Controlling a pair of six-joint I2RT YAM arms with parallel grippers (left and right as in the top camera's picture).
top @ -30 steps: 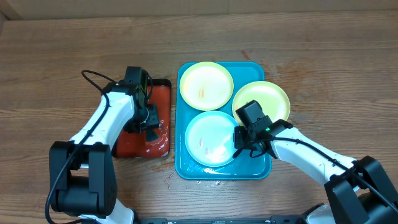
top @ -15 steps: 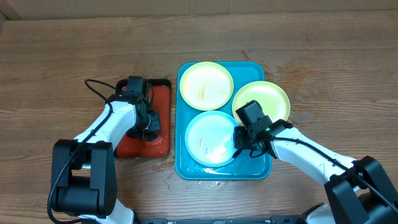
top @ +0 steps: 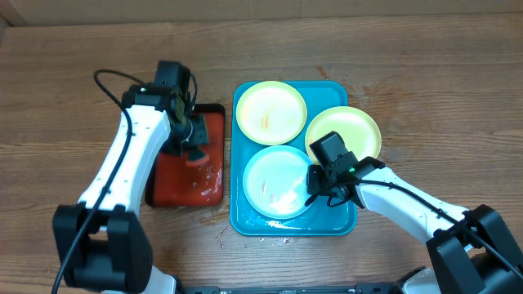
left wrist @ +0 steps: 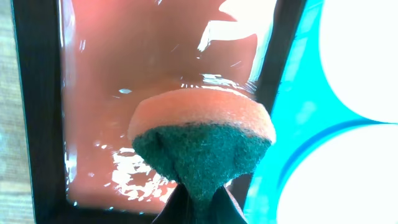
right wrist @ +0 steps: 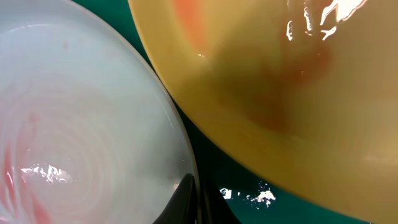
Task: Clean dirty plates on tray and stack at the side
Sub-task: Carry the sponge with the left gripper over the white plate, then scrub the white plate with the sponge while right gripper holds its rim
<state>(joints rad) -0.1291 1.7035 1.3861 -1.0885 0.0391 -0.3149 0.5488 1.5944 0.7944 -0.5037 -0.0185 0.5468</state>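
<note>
Three plates lie on the turquoise tray (top: 296,226): a pale yellow one (top: 270,111) at the back left, a yellow-green one (top: 347,131) overhanging the tray's right rim, and a whitish one (top: 276,181) at the front. Faint reddish smears show on the whitish plate (right wrist: 81,124) and the yellow-green plate (right wrist: 280,81). My right gripper (top: 313,186) is shut on the whitish plate's right rim; its fingertips (right wrist: 186,193) pinch the edge. My left gripper (top: 191,145) hangs over the black-rimmed tray, shut on an orange sponge (left wrist: 202,134) with a green scouring side.
The black-rimmed tray with a wet red-orange inside (top: 184,180) sits just left of the turquoise tray; water glistens on it (left wrist: 124,174). Bare wooden table (top: 73,98) surrounds both trays. The turquoise rim (left wrist: 298,124) lies close to the sponge's right.
My left gripper closed on the sponge in the red tray and lifted it, moving slightly toward the back. The right gripper stayed on the whitish plate's rim.
</note>
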